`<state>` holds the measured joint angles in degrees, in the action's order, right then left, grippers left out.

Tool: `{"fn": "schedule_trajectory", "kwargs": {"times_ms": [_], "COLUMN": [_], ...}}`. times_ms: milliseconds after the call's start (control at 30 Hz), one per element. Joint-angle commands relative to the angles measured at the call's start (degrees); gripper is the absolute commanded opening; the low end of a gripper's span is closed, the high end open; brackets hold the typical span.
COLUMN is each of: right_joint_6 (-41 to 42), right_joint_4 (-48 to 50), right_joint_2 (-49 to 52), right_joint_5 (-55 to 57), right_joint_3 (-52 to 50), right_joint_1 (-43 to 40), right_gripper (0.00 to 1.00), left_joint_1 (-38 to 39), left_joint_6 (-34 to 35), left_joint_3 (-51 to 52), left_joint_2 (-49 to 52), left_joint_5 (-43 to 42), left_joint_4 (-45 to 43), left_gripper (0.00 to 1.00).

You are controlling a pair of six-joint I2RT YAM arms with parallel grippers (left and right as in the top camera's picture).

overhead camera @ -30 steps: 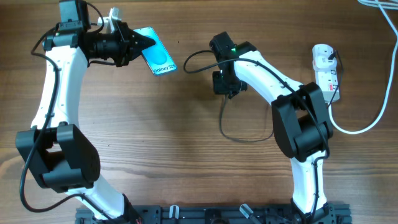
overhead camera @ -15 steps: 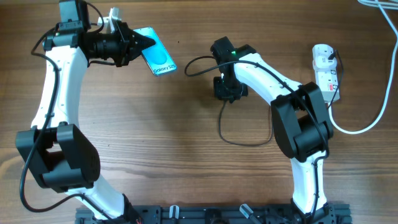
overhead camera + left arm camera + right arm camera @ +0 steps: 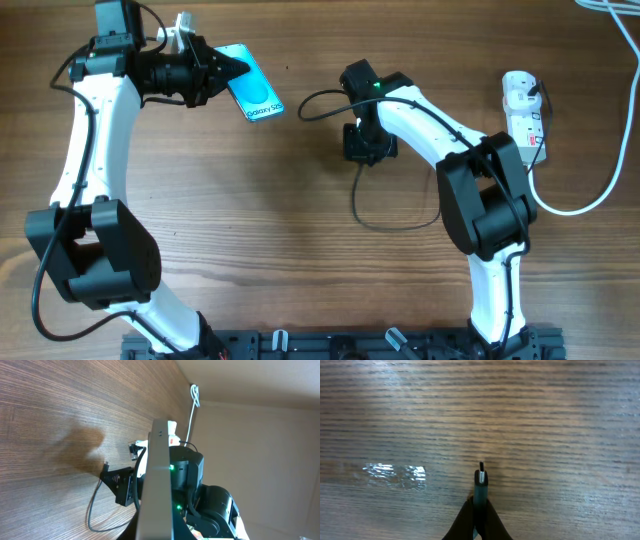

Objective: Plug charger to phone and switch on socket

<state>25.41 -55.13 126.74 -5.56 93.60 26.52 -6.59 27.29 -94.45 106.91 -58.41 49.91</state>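
Charger (image 3: 480, 479) first: connector end clamped tight betw. the right gripper's (image 3: 480, 505) fingers, metal tip poking out ahead over bare wood. Overhead, that gripper sits mid-table, nearer the far edge, and the black cable trails from it in a loose loop toward the near edge, with a second loop on its left. Phone (image 3: 256, 92) is well apart, over by the far edge on the left half, teal screen up and tilted, one end gripped firmly by the left gripper (image 3: 215, 70); left wrist cam sees it edge-on. Socket (image 3: 526, 116) lies near the far-right corner, black plug in, white cord (image 3: 600, 190) curving along the right edge. Switch pos. too small to tell.
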Motion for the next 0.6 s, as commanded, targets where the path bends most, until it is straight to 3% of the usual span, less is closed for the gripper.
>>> {"fn": "schedule_trajectory", "kwargs": {"times_ms": [0,567], "right_joint_6": [-3.54,-11.76], "right_joint_4": [2.45,2.1], "right_joint_2": [1.29,-0.24], "right_joint_5": [-1.33,5.99], "right_joint_3": [-1.36,0.2], "right_joint_1": [0.2,0.31], "right_gripper": [0.05,0.05], "left_joint_1": [0.04,0.04], "left_joint_6": [0.28,0.11], "left_joint_3": [-0.7,-0.7], "left_joint_2": [-1.2,-1.2], "left_joint_5": [-2.21,-2.21], "left_joint_4": [-0.33,-0.35], "left_gripper": [0.04,0.04]}}
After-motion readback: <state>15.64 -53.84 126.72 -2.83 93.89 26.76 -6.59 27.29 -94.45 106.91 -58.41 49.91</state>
